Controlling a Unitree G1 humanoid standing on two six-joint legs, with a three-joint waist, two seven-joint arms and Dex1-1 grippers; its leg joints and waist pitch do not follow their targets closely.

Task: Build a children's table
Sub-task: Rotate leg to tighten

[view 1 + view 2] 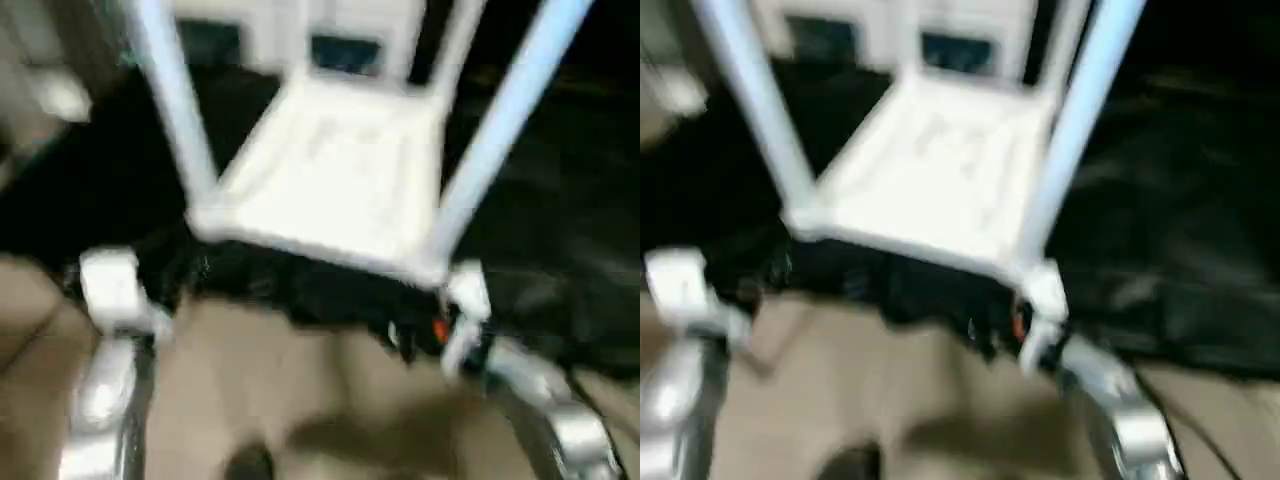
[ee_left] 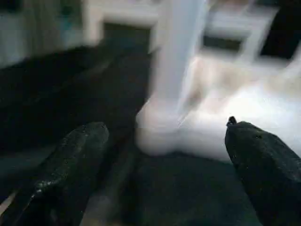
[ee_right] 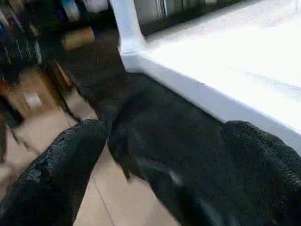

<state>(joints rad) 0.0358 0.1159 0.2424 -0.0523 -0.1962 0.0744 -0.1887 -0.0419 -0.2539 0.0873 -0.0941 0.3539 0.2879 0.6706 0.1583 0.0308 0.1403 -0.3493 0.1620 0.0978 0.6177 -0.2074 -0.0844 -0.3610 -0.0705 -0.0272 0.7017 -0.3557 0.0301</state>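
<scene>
The children's table stands upside down on a black cloth, its white tabletop (image 1: 330, 180) ribbed side up. A white leg rises from each near corner, near-left leg (image 1: 175, 100) and near-right leg (image 1: 500, 130); two more legs (image 1: 455, 40) stand at the far corners. In the left wrist view my left gripper (image 2: 167, 129) is open, its black fingers (image 2: 80, 155) apart and short of the near-left leg's socket (image 2: 162, 127), holding nothing. My right gripper (image 3: 164, 127) is open too, just short of the tabletop's near edge (image 3: 202, 94), nothing between its fingers (image 3: 70, 160).
The black cloth (image 1: 560, 230) spreads wide to the right and behind the table. Beige floor (image 1: 260, 380) lies between my silver forearms (image 1: 100, 400). White cabinets (image 1: 350, 30) with glass fronts stand at the back. Boxes (image 3: 77, 37) sit on the floor in the right wrist view.
</scene>
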